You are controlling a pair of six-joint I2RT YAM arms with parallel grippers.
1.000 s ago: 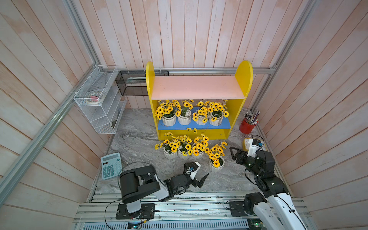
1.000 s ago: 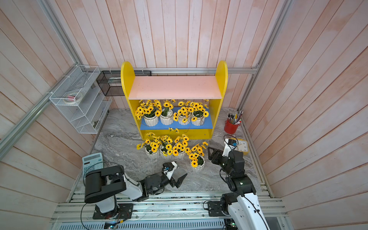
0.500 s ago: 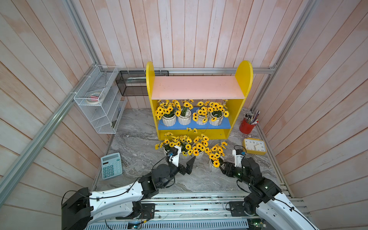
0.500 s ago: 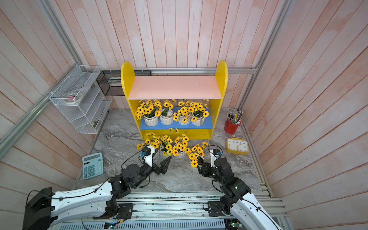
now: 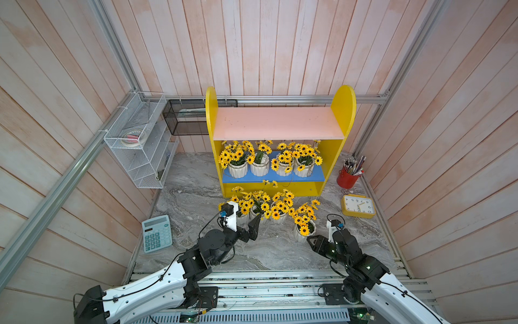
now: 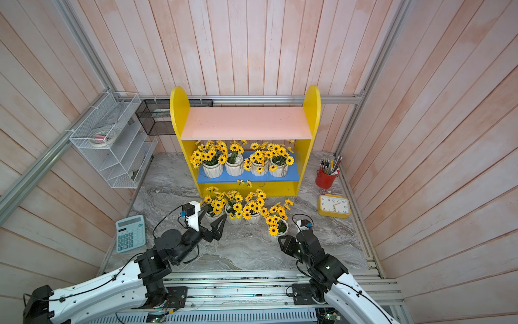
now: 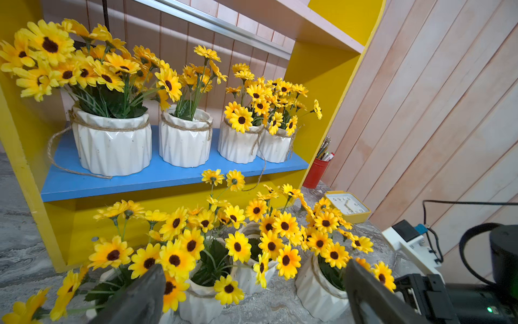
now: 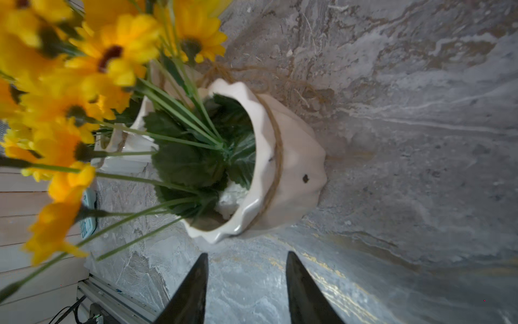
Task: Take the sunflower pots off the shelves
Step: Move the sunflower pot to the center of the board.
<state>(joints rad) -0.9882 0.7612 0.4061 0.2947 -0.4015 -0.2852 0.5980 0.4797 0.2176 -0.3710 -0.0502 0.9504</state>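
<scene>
Four of the eight sunflower pots point(image 5: 259, 168) are sitting in a row on the blue board point(image 5: 280, 178) of the shelves point(image 5: 343, 106), while the other four are standing on the table point(image 5: 280, 252) in front, so by my reading the job is running at about halfway. The pink board point(image 5: 277, 123) is carrying nothing, and the blue one is waiting to be emptied. Three of the pots on the table are crowding into a cluster of three point(image 5: 279, 218) just before the shelves' foot. The fourth, a lone pot point(image 5: 301, 235), is standing slightly apart toward the robot's right. The right claw point(image 8: 246, 261) is pointing at that lone pot with its jaws apart and nothing between them. The pot is standing upright just beyond the tips, close but not touching. The left claw point(image 6: 212, 220) is hovering high with its jaws spread wide and empty, its tips lying at the near side of the cluster. Whether a finger is brushing a petal I cannot tell. The four shelf pots are sitting beyond and above the cluster, well apart from both claws, so either arm is likely needing to reach over the flowers on the table.
</scene>
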